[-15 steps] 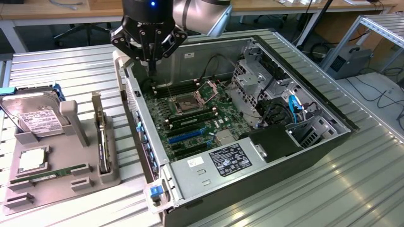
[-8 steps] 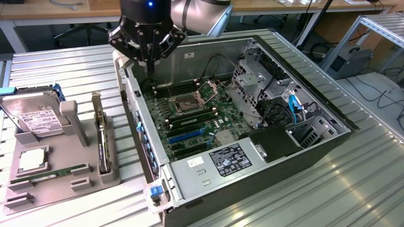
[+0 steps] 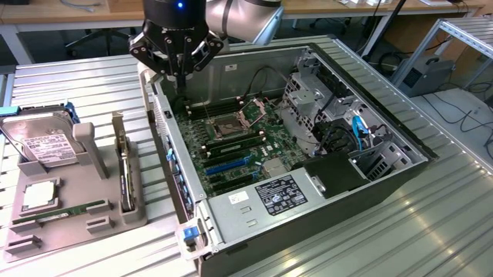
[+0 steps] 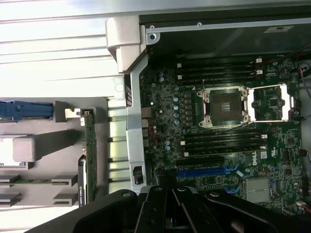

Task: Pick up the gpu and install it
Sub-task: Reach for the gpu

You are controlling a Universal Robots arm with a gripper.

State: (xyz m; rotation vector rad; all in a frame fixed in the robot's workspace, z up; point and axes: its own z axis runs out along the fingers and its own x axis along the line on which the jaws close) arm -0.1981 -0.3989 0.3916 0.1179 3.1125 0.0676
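Counter (image 3: pixel 77 86): ribbed metal surface carrying everything; its near edge is cut off in the exterior view.
Parts holder (image 3: pixel 135 216): grey tray at the exterior view's left.
Hard drive (image 3: pixel 43 144): silver with a white label, propped at a slant at the tray's far end; the label print is too small to read.
Memory stick (image 3: pixel 66 212): narrow and green, lying flat in the tray's near part.
Gpu (image 3: pixel 124 173): stands on its long edge in a slot along the tray's right side, just beside the computer's wall and untouched. It shows edge-on, so its face cannot be made out. In the wrist view the gpu (image 4: pixel 88 160) is a thin strip, its one end hidden behind the end effector's dark housing.
End effector (image 3: pixel 182 81): fingers pressed together with nothing between them, pointing down over the far left corner of the open computer, well apart from the gpu. The arm above it is cut off by the frame. In the wrist view the end effector (image 4: pixel 167 194) covers part of the board.
Computer case (image 3: pixel 254 57): lies open on its side.
Motherboard (image 3: pixel 266 153): green, on the case floor.
Processor socket (image 3: pixel 228 124): its latch frame stands open.
Blue expansion slot (image 3: pixel 227 166): bare; in the wrist view the slot (image 4: pixel 206 172) has one end hidden by the fingers.
Drive cage (image 3: pixel 308 104): metal, to the right, with cables trailing across it.
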